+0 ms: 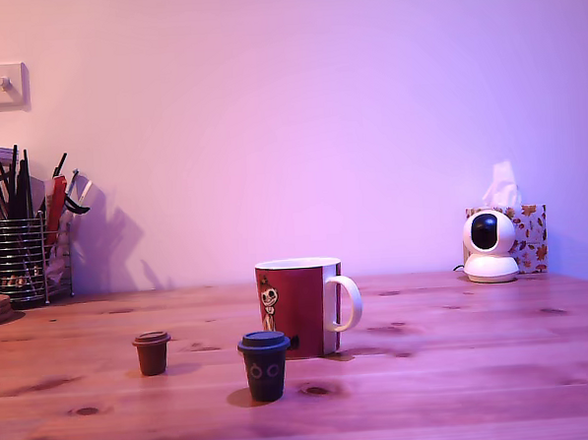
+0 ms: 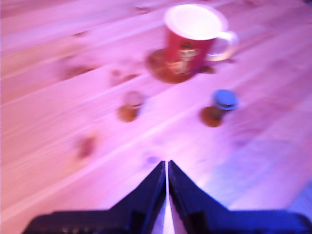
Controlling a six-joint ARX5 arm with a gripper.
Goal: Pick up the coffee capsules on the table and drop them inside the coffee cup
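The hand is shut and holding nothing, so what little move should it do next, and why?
Probably open up and reach toward one capsule, maybe the dark capsule. The hand is shut and empty, above bare table. The dark capsule and the brown capsule both stand upright on the wood, outside the red mug, so neither has been picked up yet.

**A:** what's on the table (image 1: 460,369)?

**B:** knotty pine top. Red mug (image 1: 297,307) about mid-table, brown capsule (image 1: 152,353) and dark capsule (image 1: 264,365) standing nearer the front edge, apart. Along the back edge: wire holder (image 1: 22,256) at the exterior view's left, white camera (image 1: 490,246) and tissue box (image 1: 528,235) at its right.
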